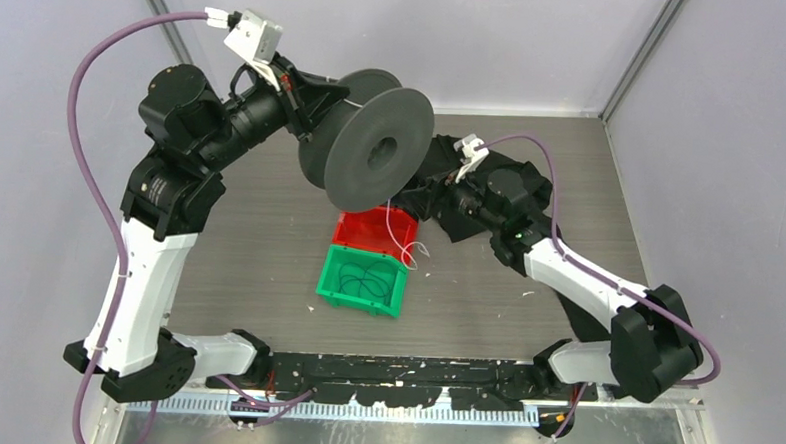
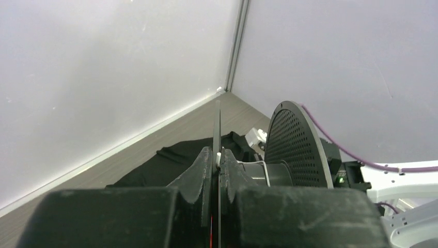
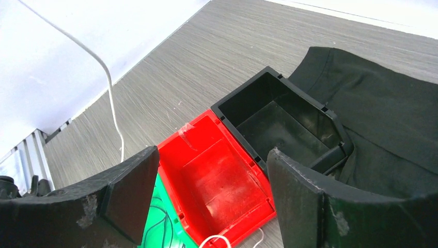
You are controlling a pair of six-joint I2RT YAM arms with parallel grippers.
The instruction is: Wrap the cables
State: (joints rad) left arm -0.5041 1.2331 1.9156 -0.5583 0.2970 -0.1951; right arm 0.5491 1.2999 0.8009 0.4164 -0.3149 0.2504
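My left gripper [image 1: 314, 103] is shut on the thin rim of a dark grey spool [image 1: 367, 146] and holds it up above the table. In the left wrist view my gripper [image 2: 217, 155] pinches that flange [image 2: 217, 124], and the white cable [image 2: 266, 168] crosses the spool's core beside the perforated flange [image 2: 297, 144]. The cable [image 1: 396, 234] hangs from the spool to a small loop by the red bin. My right gripper [image 1: 417, 195] is open and empty under the spool. In the right wrist view my gripper [image 3: 212, 191] is above the red bin, with the cable [image 3: 111, 88] hanging to its left.
A red bin [image 1: 349, 230] and a green bin [image 1: 331, 279] holding thin dark cable loops sit mid-table. An empty black bin [image 3: 279, 119] stands beside the red bin [image 3: 222, 170] against a black cloth [image 3: 382, 113]. The cloth [image 1: 516, 187] lies at the right rear.
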